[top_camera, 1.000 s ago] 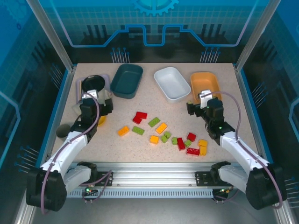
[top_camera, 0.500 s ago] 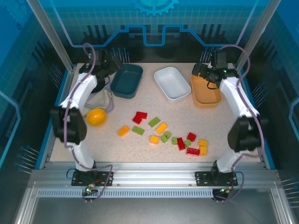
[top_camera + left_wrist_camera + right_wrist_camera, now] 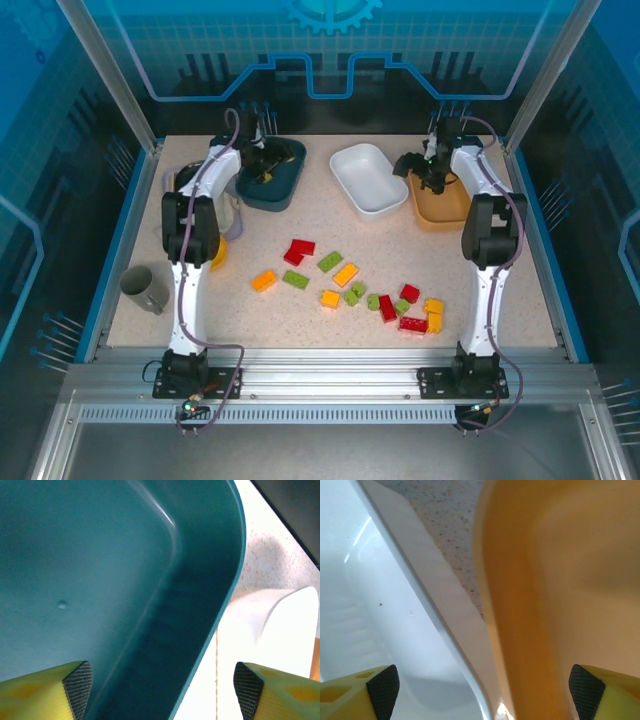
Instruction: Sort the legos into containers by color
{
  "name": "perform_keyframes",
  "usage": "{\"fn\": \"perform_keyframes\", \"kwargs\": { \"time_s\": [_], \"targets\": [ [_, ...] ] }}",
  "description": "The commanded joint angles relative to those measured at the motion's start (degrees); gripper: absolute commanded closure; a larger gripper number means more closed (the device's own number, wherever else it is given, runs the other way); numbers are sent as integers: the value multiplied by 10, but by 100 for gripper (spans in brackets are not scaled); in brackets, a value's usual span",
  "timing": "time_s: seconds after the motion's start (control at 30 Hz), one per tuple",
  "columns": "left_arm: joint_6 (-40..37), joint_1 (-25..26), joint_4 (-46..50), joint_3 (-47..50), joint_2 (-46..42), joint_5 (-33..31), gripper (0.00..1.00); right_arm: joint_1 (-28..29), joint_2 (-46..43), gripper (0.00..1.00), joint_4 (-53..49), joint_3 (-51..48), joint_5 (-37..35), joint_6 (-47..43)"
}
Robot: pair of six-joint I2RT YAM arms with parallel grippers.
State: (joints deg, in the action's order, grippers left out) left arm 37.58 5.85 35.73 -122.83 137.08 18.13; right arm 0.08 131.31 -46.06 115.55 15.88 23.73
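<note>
Several legos in red (image 3: 298, 250), lime green (image 3: 329, 262) and orange-yellow (image 3: 346, 274) lie loose on the middle of the table. At the back stand the three containers: dark teal (image 3: 290, 186), white (image 3: 368, 180) and orange (image 3: 442, 211). My left gripper (image 3: 264, 163) hangs over the teal tray (image 3: 100, 555). It (image 3: 160, 690) is open, its jaws straddling the tray's right wall without touching it. My right gripper (image 3: 424, 166) is open too (image 3: 482, 690). One fingertip is over the white tray (image 3: 365, 610), the other over the orange tray (image 3: 570, 580). Neither holds anything.
A lavender tray (image 3: 170, 186) with a black bowl (image 3: 192, 175) sits at the back left, beside a pale cloth (image 3: 229, 212). A grey cup (image 3: 143, 288) stands near the left edge. Both arms stretch up the table's sides.
Both arms have swung farther to the back. The left gripper now hangs over the teal tray and has narrowed. The right one is at the white and orange trays' adjoining rims.
</note>
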Motion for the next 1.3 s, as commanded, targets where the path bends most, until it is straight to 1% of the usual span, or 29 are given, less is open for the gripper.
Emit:
{"fn": "perform_keyframes", "kwargs": {
  "time_s": [0.0, 0.07, 0.2, 0.37, 0.47, 0.63, 0.77, 0.87, 0.97, 1.03, 1.17, 1.27],
  "targets": [
    [18, 10, 10, -22, 24, 60, 24, 8, 47, 11, -46, 64, 46, -16],
    [24, 21, 1, -22, 30, 71, 24, 15, 71, 12, -68, 99, 39, -23],
    [44, 42, -17, -22, 38, 86, 24, 27, 97, 15, -88, 138, 21, -29],
    [63, 68, -41, -22, 45, 106, 24, 42, 127, 24, -118, 187, 6, -30],
    [71, 80, -44, -22, 45, 109, 25, 54, 133, 29, -121, 197, -13, -29],
    [82, 96, -56, -14, 44, 124, 27, 73, 142, 44, -135, 215, -46, -20],
    [78, 109, -57, -1, 38, 124, 27, 84, 141, 61, -144, 211, -72, -14],
    [72, 116, -51, 5, 36, 125, 30, 92, 133, 69, -142, 196, -76, -13],
    [57, 123, -35, 5, 36, 123, 36, 100, 110, 77, -131, 158, -81, -8],
    [44, 126, -19, 5, 36, 122, 43, 104, 83, 82, -111, 114, -83, -1],
    [3, 133, 17, 20, 22, 117, 53, 110, 23, 87, -65, 3, -84, 17],
    [-14, 137, 21, 56, -3, 119, 55, 115, -24, 89, -39, -72, -84, 22]
  ]
}}
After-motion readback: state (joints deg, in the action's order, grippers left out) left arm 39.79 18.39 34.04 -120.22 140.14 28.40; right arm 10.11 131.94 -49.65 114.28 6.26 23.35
